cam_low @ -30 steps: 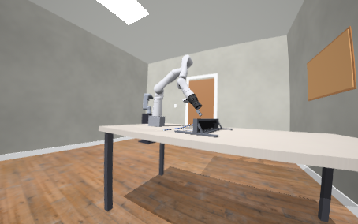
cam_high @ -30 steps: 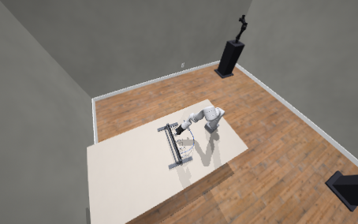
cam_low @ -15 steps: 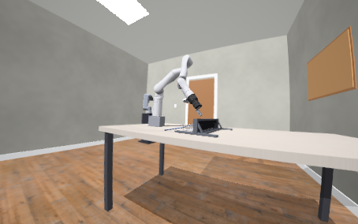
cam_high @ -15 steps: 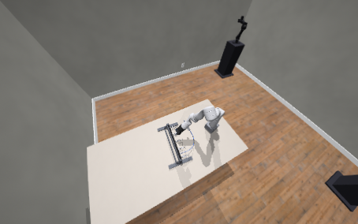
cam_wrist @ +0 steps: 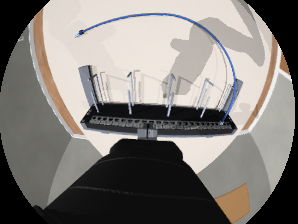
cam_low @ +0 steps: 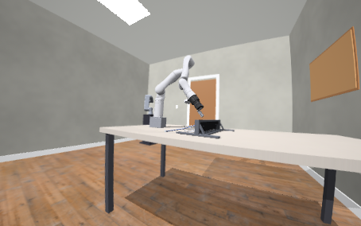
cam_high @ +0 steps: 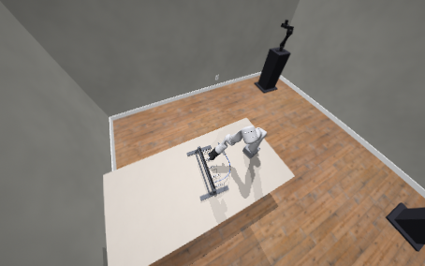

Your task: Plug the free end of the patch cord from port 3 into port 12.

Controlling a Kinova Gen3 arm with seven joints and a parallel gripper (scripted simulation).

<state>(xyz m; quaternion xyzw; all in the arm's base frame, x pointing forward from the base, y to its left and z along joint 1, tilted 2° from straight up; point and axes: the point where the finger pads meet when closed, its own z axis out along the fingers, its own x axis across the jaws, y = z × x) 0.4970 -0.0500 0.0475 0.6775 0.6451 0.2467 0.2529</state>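
The dark rack (cam_high: 208,174) (cam_low: 208,127) (cam_wrist: 160,123) stands on the beige table (cam_high: 154,215) (cam_low: 266,145) with its patch panel along the front. The blue patch cord (cam_high: 228,165) (cam_wrist: 153,15) runs from one end of the panel in a wide arc over the table. Its free end (cam_wrist: 80,31) lies on the table, away from the rack. My gripper (cam_high: 212,155) (cam_low: 200,114) (cam_wrist: 148,128) is shut with nothing between the fingers. It hangs above the rack's top edge, apart from the cord. The port numbers are too small to read.
The arm's base (cam_high: 253,142) (cam_low: 157,119) stands on the table's edge behind the rack. A black pedestal (cam_high: 272,70) with a jointed robot arm stands in the far corner of the room. Another black stand (cam_high: 421,225) is at the right.
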